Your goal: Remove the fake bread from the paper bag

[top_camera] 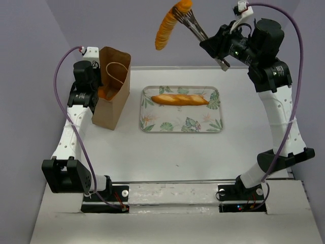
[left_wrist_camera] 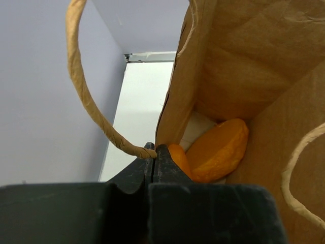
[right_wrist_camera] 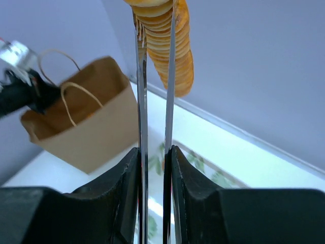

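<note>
My right gripper (top_camera: 217, 47) is shut on metal tongs (top_camera: 195, 25). The tongs pinch the ribbed stick loaf (top_camera: 167, 28) and hold it high above the table's far side. In the right wrist view the tong blades (right_wrist_camera: 141, 101) run up from my gripper (right_wrist_camera: 155, 152) to the loaf (right_wrist_camera: 167, 46). The slashed baguette (top_camera: 180, 99) lies on the leaf-print tray (top_camera: 218, 127). The brown paper bag (top_camera: 111, 101) stands upright at the left. My left gripper (left_wrist_camera: 154, 150) is shut on the bag's rim by a cord handle (left_wrist_camera: 86, 96). The oval loaf (left_wrist_camera: 218, 152) lies inside the bag.
The tray sits mid-table, to the right of the bag. Grey walls close in the table on the left, far and right sides. The bag (right_wrist_camera: 96, 127) and the left arm (right_wrist_camera: 25, 91) show to the left of the held loaf in the right wrist view.
</note>
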Tool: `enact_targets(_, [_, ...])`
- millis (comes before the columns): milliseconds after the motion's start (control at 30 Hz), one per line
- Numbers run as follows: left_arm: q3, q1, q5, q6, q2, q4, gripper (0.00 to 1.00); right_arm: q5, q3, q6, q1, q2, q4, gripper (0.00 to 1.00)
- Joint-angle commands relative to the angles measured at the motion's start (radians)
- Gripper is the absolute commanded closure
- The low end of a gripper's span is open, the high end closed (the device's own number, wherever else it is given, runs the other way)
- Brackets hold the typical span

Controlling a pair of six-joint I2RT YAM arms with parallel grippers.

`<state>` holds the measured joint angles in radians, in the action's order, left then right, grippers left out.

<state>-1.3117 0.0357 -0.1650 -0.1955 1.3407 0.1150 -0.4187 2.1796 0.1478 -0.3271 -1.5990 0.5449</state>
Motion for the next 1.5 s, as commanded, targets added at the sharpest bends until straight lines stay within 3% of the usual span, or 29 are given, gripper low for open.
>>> enact_targets(0, [-0.032,-0.008,-0.007,-0.025,-0.026,-0.078,1.0,0.104,0.01,-0.224,-0.006,0.062,0.251,0.99])
enact_targets(333, [-0.029,-0.008,0.018,-0.021,-0.037,-0.097,1.0,0.247,-0.032,-0.35,-0.006,0.201,0.559,0.99])
enact_targets(1000, [-0.058,0.003,0.027,-0.035,-0.003,-0.107,1.0,0.495,-0.372,-0.356,-0.006,0.407,0.753,0.99])
enact_targets(1200, [-0.058,0.004,0.028,-0.032,-0.003,-0.107,1.0,0.426,-0.474,-0.341,-0.068,0.286,0.724,0.99])
enact_targets(1467, [-0.035,0.003,0.021,-0.042,-0.017,-0.138,1.0,0.357,-0.276,-0.389,-0.285,-0.062,0.681,0.99])
